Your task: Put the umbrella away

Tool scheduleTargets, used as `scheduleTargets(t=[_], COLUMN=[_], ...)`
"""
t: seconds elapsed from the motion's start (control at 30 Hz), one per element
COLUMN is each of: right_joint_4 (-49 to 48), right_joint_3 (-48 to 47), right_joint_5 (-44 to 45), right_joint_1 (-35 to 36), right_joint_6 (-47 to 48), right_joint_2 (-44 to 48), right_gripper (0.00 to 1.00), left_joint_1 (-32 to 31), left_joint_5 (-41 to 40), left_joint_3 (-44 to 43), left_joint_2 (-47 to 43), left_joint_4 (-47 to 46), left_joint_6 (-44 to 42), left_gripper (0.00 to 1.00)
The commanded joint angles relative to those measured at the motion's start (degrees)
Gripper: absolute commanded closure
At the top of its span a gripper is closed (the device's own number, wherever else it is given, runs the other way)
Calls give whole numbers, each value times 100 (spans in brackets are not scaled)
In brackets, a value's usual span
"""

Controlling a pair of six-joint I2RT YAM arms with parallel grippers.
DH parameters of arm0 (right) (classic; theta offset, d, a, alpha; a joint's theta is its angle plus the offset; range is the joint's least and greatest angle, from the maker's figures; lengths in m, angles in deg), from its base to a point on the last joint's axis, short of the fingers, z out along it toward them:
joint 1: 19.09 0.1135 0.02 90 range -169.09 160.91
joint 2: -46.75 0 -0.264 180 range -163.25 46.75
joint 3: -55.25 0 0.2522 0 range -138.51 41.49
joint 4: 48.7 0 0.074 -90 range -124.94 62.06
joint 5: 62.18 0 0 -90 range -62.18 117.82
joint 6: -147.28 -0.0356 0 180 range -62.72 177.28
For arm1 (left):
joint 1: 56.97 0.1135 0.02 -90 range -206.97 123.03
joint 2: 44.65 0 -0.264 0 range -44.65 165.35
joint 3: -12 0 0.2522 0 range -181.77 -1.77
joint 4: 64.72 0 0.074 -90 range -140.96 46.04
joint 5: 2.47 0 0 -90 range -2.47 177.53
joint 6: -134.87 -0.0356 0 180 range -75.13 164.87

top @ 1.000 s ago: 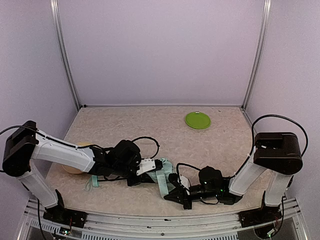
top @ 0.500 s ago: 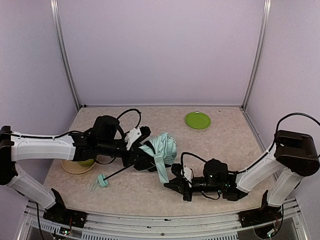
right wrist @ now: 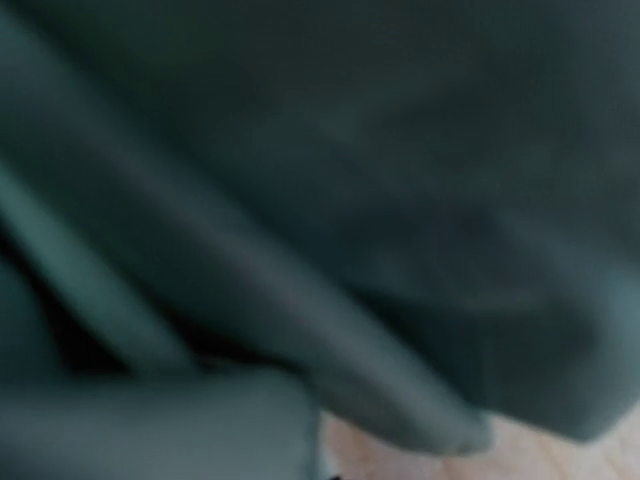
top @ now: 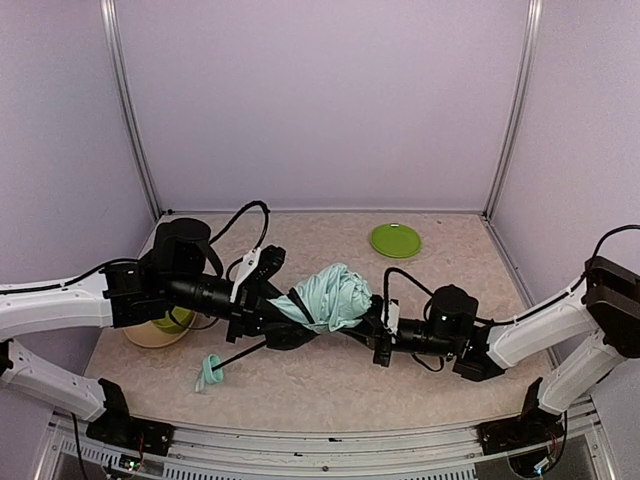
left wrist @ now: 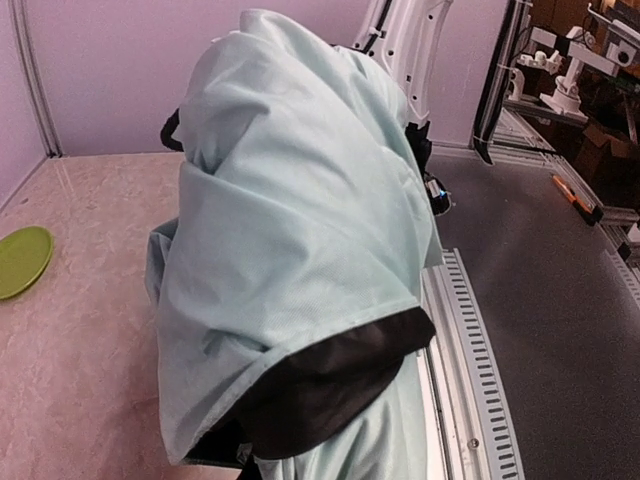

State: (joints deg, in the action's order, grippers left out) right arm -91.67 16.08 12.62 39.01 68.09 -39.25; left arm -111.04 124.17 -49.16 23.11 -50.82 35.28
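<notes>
Left pincer (top: 283, 325) grips umbrella (top: 332, 294); right pincer (top: 373, 327) closed, touching it.

The plate (top: 396, 240) lies behind and right of the umbrella (top: 332, 295), the bowl (top: 172, 322) left.

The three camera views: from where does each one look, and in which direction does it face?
Top external: high behind the bases, facing down and forward over the beige speckled table; left arm and right arm meet at the pale mint-green fabric umbrella.
Left wrist: on the left wrist, close against the umbrella; own fingers hidden.
Right wrist: blurred fabric fills it; no own part discernible.
Shared: top and left wrist both show the round green plate.
</notes>
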Motion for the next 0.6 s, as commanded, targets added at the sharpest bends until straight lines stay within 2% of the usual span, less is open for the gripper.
scheduleTargets(t=[0.0, 0.07, 0.17, 0.33, 0.43, 0.57], right_joint_4=[856, 957, 839, 421, 479, 706], right_joint_3=[-421, -678, -690, -198, -127, -258], right_joint_5=[392, 386, 116, -336, -381, -416], right_joint_1=[-486, -510, -620, -760, -776, -775], right_joint_6=[683, 1013, 1003, 745, 741, 935], right_joint_2=[68, 144, 281, 567, 684, 700], right_gripper=[100, 100, 100, 100, 100, 100], left_joint_1=[-472, -577, -663, -668, -589, -685], left_joint_5=[1649, 1610, 1678, 1719, 1649, 1160], left_joint_3=[-825, -1101, -1297, -807, -813, -1035], left_joint_2=[238, 625, 1075, 735, 831, 1290], left_joint_4=[1030, 1847, 2587, 2143, 2403, 2946], left_joint_6=[-943, -1422, -1923, -1903, -1953, -2051], left_gripper=[100, 100, 100, 100, 100, 100])
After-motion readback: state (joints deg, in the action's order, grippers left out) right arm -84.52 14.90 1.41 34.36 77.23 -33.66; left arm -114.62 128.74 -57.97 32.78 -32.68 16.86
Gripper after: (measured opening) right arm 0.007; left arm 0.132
